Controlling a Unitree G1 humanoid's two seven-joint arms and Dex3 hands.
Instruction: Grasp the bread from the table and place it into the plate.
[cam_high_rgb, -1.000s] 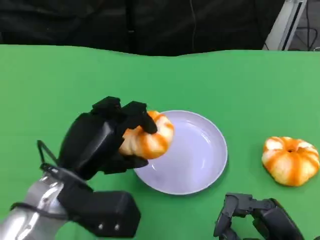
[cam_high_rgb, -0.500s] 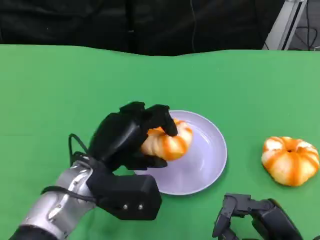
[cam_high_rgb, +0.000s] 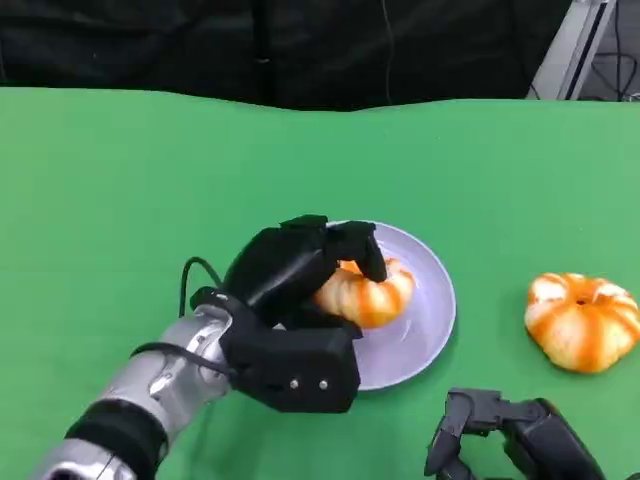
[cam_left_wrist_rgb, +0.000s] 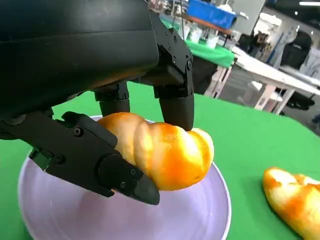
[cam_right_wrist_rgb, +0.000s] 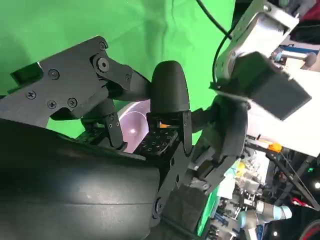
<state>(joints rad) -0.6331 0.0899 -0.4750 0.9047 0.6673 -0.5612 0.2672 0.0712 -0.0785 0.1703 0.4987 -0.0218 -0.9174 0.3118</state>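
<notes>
My left hand (cam_high_rgb: 295, 270) grips an orange-and-white striped bread (cam_high_rgb: 368, 292) over the middle of the lavender plate (cam_high_rgb: 425, 315). In the left wrist view the fingers (cam_left_wrist_rgb: 172, 95) and thumb clamp the bread (cam_left_wrist_rgb: 165, 155) just above the plate (cam_left_wrist_rgb: 65, 215); whether it touches the plate I cannot tell. A second striped bread (cam_high_rgb: 582, 320) lies on the green table to the plate's right, also seen in the left wrist view (cam_left_wrist_rgb: 295, 200). My right hand (cam_high_rgb: 510, 440) rests low at the near right, fingers curled, holding nothing; the right wrist view shows those fingers (cam_right_wrist_rgb: 170, 100).
The green table (cam_high_rgb: 150, 170) stretches wide to the left and behind the plate. Its far edge meets a dark backdrop. A metal stand leg (cam_high_rgb: 570, 45) stands at the far right corner.
My left hand has carried the bread rightward and lower, from the plate's left rim to over its middle. The right hand and the second bread have stayed put.
</notes>
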